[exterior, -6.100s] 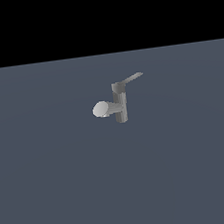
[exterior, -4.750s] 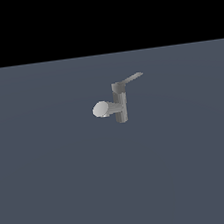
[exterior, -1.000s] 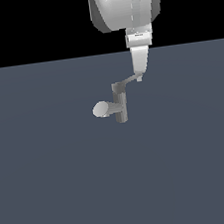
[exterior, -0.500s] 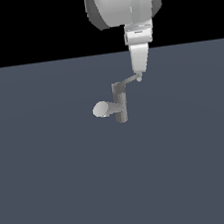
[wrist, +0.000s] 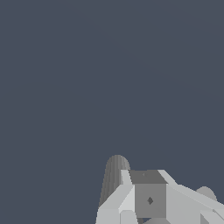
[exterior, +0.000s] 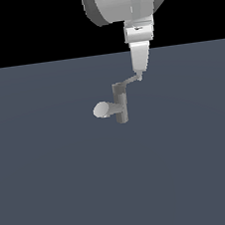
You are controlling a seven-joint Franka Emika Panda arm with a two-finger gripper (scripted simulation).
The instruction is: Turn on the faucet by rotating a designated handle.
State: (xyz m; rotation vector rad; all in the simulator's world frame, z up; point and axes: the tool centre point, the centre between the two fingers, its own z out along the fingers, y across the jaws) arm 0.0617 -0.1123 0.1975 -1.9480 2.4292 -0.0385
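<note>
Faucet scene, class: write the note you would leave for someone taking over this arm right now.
Gripper: lowered onto the outer tip of the handle; open or shut cannot be told from either view.
Faucet: upright on the grey floor, spout pointing to the exterior view's left, handle slanting up toward the exterior view's right.
Done: the approach; the fingertip sits at the handle's end.
Left: push the handle around the post to turn the faucet on.

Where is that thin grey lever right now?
In the exterior view, the thin flat light-grey lever slants from the grey post's top toward the view's right, its tip under the fingers.
</note>
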